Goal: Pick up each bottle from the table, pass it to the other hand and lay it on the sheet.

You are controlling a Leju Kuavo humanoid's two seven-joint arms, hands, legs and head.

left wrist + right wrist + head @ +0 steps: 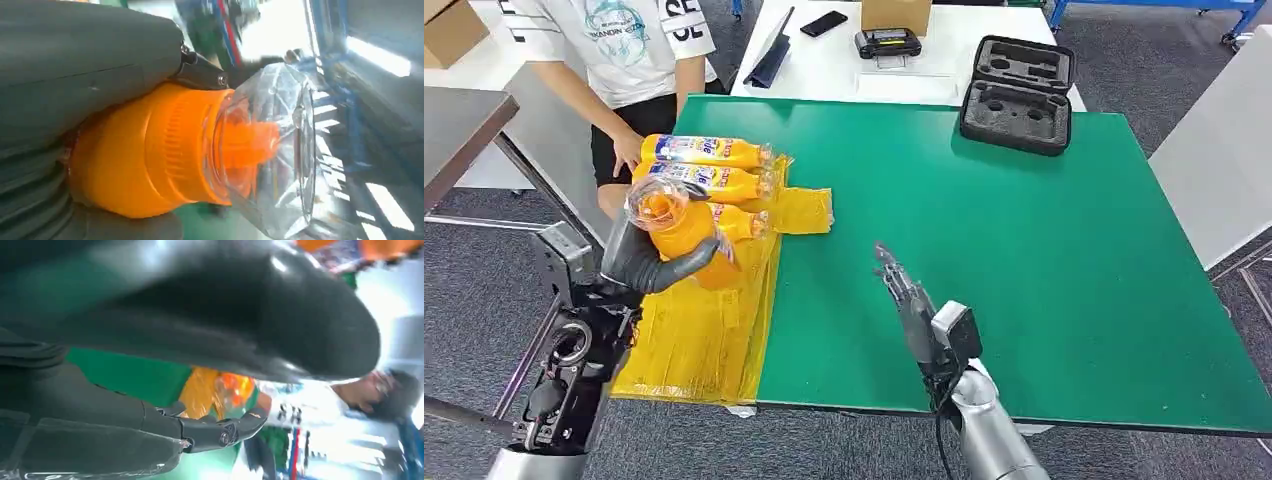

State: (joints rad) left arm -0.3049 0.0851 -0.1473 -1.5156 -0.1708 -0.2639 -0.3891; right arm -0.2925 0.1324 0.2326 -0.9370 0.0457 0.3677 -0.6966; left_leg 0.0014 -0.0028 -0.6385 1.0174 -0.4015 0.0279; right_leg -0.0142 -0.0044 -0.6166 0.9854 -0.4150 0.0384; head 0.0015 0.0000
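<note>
Holding an orange-filled clear plastic bottle (682, 225) above the crinkled yellow plastic sheet (694, 345), the left hand (646, 262) has its dark fingers wrapped round the bottle's body, capped top tilted up toward the head camera. The right hand (902, 290) hovers empty over the green surface (1024, 250), fingers extended and apart, well away from the bottle. Three more orange bottles with blue-and-white labels (709, 152) lie side by side at the sheet's far end, with a person's hand (629, 155) just beside them. Risks, as judged: the held bottle is smooth and round, so it may roll once released and knock the laid row. Releasing from height could bounce it off the sheet's near edge. The slack, wrinkled sheet may also shift under contact. The person's hand lies close to the drop zone.
</note>
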